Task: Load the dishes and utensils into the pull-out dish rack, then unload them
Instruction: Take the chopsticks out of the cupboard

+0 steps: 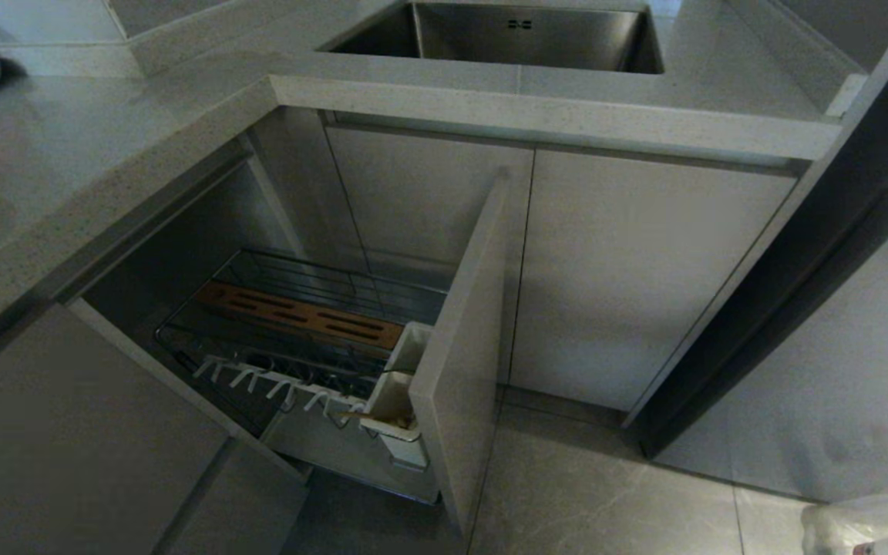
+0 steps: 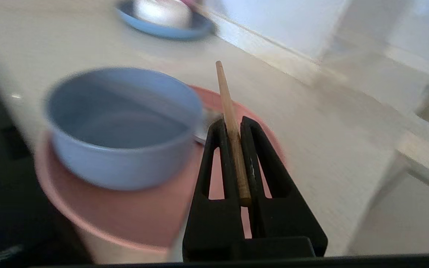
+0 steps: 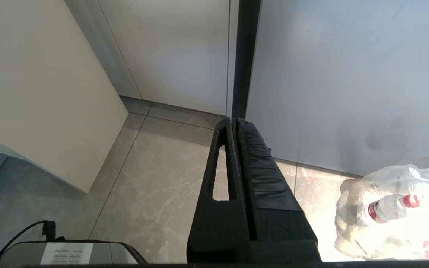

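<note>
Chopstick (image 2: 232,130), long, thin, tan wood, is light, stiff and slick; pinched near one end it may pivot or slip, so a hold nearer mid-length would suit better. Left tool (image 2: 233,128) is clenched on it above the pale desk (image 2: 330,156), over the salmon-pink plate (image 2: 132,216) carrying the blue-grey bowl (image 2: 121,126). Right tool (image 3: 235,124) hangs closed and empty over the floor tiles (image 3: 162,178).
</note>
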Tool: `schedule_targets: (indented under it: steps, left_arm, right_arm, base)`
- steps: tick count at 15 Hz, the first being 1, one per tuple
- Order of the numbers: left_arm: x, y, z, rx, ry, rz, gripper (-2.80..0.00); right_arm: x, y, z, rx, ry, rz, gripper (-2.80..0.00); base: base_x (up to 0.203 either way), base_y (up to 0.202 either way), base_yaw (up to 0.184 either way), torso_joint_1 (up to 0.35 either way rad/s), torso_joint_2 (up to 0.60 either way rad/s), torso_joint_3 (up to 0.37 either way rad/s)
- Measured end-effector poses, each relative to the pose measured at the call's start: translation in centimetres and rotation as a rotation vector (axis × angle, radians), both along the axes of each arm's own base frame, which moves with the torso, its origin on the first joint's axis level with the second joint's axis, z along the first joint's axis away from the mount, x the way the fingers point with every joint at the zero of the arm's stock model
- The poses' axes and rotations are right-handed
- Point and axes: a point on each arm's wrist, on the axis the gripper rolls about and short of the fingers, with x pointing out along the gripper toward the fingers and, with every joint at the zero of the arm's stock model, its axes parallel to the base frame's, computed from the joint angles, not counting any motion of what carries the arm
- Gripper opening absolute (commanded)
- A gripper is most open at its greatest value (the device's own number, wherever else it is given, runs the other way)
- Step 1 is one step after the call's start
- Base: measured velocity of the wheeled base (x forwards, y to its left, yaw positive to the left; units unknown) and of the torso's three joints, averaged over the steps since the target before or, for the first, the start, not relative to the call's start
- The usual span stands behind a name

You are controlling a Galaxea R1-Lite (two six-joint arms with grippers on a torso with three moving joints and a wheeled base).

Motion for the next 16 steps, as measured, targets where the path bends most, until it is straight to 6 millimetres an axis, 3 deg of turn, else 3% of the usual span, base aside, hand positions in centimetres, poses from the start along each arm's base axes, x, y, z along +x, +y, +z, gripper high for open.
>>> schedule_targets:
  steps: [12,13,16]
  left_arm:
    - [0.71,0.43,-0.86,-0.031,0.055,-0.041,-2.8]
    - [0.7,0.43,-0.9,-0.031,0.056,-0.041,0.0]
    - [0.53,0.33,-0.66,-0.023,0.045,-0.039,0.0]
  right_arm:
    - [0.0,0.0,0.0,0.0,0.0,0.0,-2.8]
    - [0.0,0.0,0.0,0.0,0.0,0.0,-2.8]
    - [0.0,0.0,0.0,0.0,0.0,0.0,-2.8]
  base:
    - [0.0,0.0,0.0,0.0,0.0,0.0]
    - [0.0,0.0,0.0,0.0,0.0,0.0]
    - [0.0,0.0,0.0,0.0,0.0,0.0]
